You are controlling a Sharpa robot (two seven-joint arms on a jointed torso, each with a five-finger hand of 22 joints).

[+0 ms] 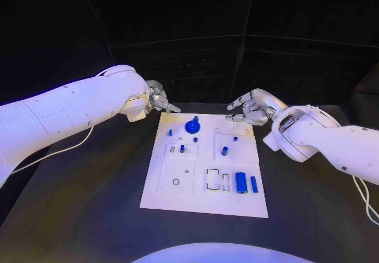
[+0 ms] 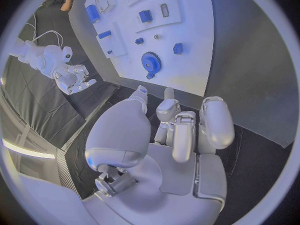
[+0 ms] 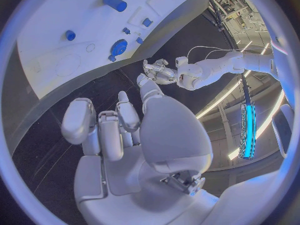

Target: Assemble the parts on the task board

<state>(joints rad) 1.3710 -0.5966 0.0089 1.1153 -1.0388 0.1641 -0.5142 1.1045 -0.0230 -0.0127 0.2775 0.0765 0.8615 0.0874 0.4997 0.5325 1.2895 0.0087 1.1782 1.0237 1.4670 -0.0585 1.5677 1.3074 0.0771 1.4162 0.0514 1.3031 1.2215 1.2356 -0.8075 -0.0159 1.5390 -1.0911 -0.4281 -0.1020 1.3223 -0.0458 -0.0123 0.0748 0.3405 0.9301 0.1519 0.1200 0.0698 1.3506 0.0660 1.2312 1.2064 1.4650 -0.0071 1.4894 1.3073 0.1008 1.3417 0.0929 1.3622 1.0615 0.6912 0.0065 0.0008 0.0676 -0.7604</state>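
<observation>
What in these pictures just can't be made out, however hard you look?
- Head view: the left hand sits partly behind its own white arm, so how its fingers lie is hard to tell.
- Head view: the small blue parts on the task board are too small to show fine detail.
- Left wrist view: the board's near edge is partly covered by that hand's fingertips.

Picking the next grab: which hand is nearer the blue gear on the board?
Left. The left hand hovers off the board's far corner, close beside the blue gear; the right hand sits farther off, past the opposite far corner.
</observation>
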